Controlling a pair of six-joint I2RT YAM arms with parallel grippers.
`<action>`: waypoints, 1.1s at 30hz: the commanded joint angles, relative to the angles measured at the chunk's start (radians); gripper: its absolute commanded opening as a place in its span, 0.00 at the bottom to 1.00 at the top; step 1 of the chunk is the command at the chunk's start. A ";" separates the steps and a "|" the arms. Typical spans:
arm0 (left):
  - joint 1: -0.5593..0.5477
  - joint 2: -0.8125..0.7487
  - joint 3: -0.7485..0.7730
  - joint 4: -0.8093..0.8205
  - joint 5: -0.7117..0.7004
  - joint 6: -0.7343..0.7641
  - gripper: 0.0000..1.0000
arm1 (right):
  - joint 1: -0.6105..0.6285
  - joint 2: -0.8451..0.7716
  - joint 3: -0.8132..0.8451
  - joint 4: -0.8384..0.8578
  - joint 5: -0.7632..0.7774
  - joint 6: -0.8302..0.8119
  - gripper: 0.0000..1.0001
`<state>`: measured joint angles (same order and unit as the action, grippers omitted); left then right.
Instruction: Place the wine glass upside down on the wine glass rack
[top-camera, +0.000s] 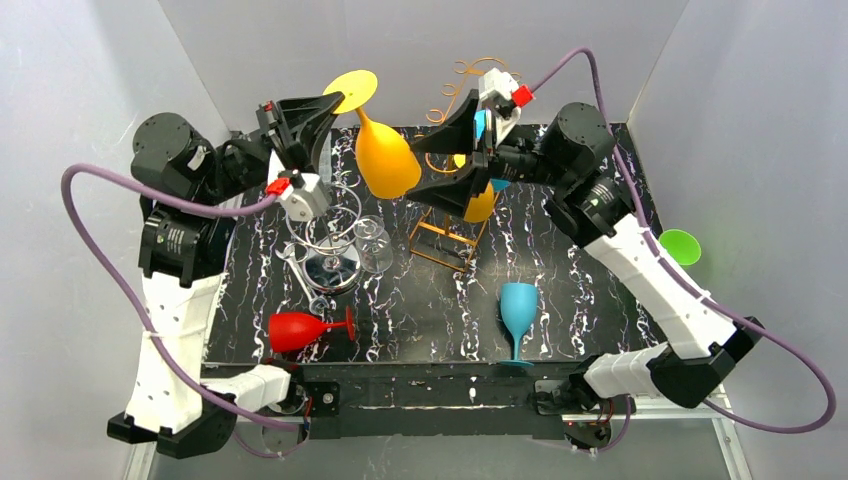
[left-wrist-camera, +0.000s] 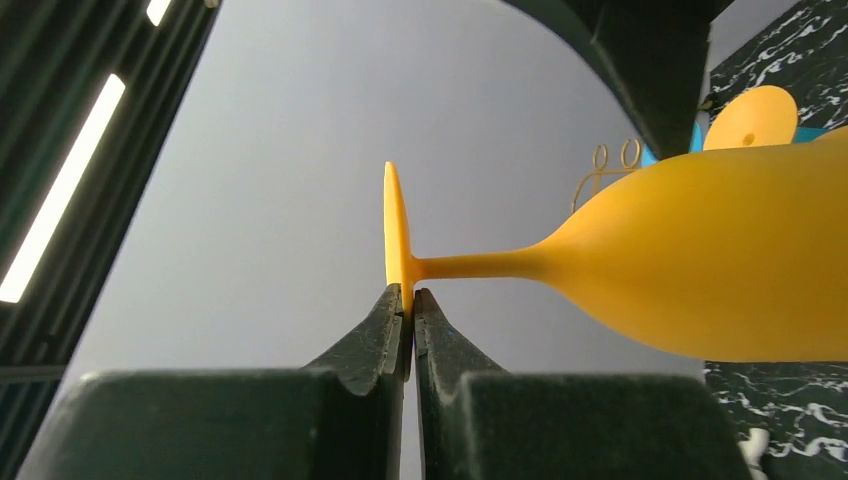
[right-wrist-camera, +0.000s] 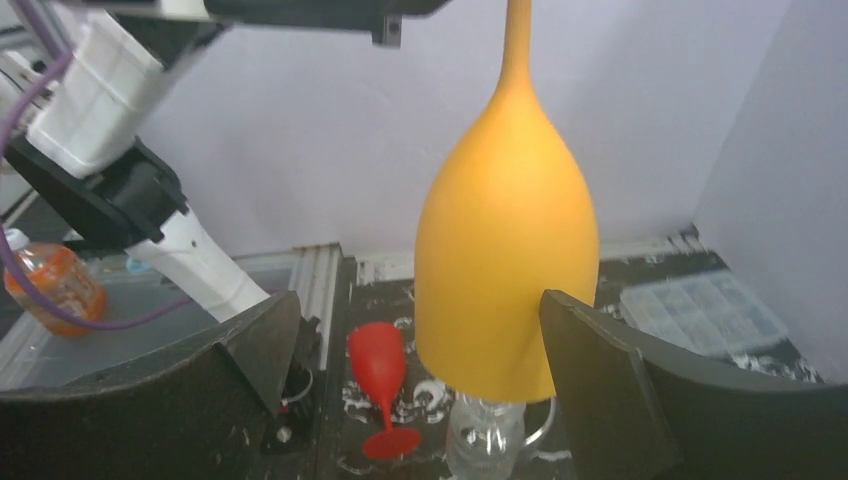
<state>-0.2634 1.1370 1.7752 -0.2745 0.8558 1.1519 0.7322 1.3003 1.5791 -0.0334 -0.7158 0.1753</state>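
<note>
Firmly, left pincer (left-wrist-camera: 409, 300) nips wine glass (top-camera: 385, 155) by foot; right pincer (top-camera: 414, 172) gapes beside it

Overhead looks down; wrists closely share yellow glass (right-wrist-camera: 505, 270).

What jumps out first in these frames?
An orange wine glass hangs upside down in mid-air above the back of the table, the left gripper shut on the rim of its foot. The right gripper stands open on either side of its bowl, near the gold wire rack. Up front, a red wine glass lies on its side and a blue wine glass lies on its side too.
</note>
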 joint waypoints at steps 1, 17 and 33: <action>-0.029 -0.037 -0.016 0.044 0.028 0.074 0.00 | -0.002 0.072 0.060 0.303 -0.119 0.244 0.98; -0.074 -0.046 -0.026 0.044 0.007 0.120 0.00 | 0.117 0.229 0.089 0.380 -0.125 0.370 0.98; -0.090 -0.048 -0.016 0.044 0.007 0.167 0.27 | 0.090 0.227 0.090 0.363 -0.076 0.358 0.77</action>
<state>-0.3489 1.0943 1.7489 -0.2913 0.8783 1.2762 0.8249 1.5417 1.6386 0.3031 -0.8112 0.5076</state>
